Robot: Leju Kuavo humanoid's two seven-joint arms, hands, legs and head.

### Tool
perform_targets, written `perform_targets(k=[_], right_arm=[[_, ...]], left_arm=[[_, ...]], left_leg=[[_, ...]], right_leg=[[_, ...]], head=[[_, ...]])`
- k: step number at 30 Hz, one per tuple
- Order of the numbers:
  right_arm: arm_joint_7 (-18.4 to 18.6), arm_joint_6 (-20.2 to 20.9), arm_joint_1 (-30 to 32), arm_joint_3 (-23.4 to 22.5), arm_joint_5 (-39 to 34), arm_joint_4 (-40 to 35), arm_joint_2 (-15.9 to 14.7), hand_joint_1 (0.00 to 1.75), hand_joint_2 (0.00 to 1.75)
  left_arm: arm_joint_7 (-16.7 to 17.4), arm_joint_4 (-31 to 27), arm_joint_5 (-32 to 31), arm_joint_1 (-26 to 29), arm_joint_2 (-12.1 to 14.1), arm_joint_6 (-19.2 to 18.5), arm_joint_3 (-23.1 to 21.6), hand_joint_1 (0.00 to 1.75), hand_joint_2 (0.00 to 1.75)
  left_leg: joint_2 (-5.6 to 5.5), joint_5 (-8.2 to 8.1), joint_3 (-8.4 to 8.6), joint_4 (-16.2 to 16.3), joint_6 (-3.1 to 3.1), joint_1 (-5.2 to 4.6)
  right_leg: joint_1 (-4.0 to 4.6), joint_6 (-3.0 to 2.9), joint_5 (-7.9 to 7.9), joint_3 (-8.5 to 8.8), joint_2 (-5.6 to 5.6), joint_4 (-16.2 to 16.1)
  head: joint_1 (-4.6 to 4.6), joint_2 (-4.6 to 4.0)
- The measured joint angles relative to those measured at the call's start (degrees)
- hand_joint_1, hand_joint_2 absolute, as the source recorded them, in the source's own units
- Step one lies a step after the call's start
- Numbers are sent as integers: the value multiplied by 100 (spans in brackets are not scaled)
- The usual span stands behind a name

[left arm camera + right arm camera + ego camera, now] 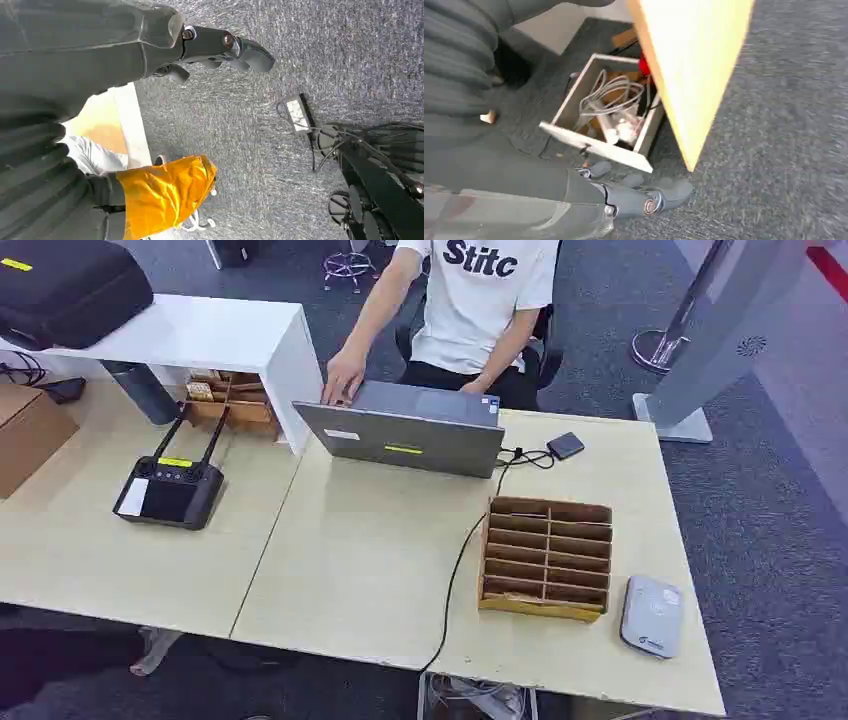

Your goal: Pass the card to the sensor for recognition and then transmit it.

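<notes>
A wooden card rack (546,558) with several slots stands on the right half of the table (360,570); I cannot make out a single card in it. To its right, near the table's front corner, lies the flat grey sensor pad (652,615). My left hand (210,45) hangs over grey carpet with its fingers loosely apart, holding nothing. My right hand (634,195) hangs low beside the table's corner, also holding nothing.
A person in a white shirt (485,300) sits behind the table at a grey laptop (405,435). A black cable (455,570) runs across the table. A black controller (170,490) lies at the left. An open box of cables (609,112) sits on the floor.
</notes>
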Motion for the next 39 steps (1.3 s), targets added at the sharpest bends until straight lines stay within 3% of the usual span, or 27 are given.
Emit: perform_targets(k=[8,12,16,20,23,28,33,36,39], right_arm=[[35,27,61,-592,9,-595,245,0,175],[-166,168,87,-885,103,-1487,402,0,175],[-304,57,124,-900,238,-2656,463,0,175],[-591,167,187,-893,333,-3310,498,0,175],[-1201,221,304,-777,827,-3977,505,0,175],[-1324,50,387,-574,1082,-4791,507,0,175],[-1987,-230,609,-185,1870,-5594,505,0,175],[-1998,-317,711,261,2410,-6044,421,0,175],[-1989,-387,755,825,3316,-6222,149,0,175]], left_arm=[[11,0,-9,-3,0,4,0,0,175],[-4,0,-11,-1,6,11,-2,0,175],[-46,0,-11,-2,2,15,-2,0,175],[-46,0,-11,-1,0,18,-2,0,175],[-52,0,-11,8,0,9,-2,0,175],[-55,0,-13,9,0,-2,-4,0,175],[-72,0,-9,36,2,-74,-4,0,175],[-116,0,0,47,2,-101,-4,0,175],[-146,0,4,65,7,-105,-4,0,175]], left_leg=[[0,0,-1,0,0,0],[0,0,-3,0,0,-1],[1,1,3,0,0,-2],[-3,0,1,0,0,-4],[0,0,-1,0,0,-2],[2,0,1,-1,0,-1],[5,0,-2,-2,0,0],[8,0,0,-2,0,0],[8,0,0,-2,0,0]], right_leg=[[0,0,0,0,0,0],[-1,0,1,0,0,1],[-1,0,1,1,1,0],[-3,0,1,1,-2,1],[-2,0,0,0,1,2],[0,0,-1,0,2,1],[0,-1,0,1,5,2],[0,-1,0,0,10,2],[-1,0,1,1,8,2]], head=[[2,0],[0,0],[-2,0],[0,0],[0,0],[0,0],[0,0],[0,0],[0,0]])
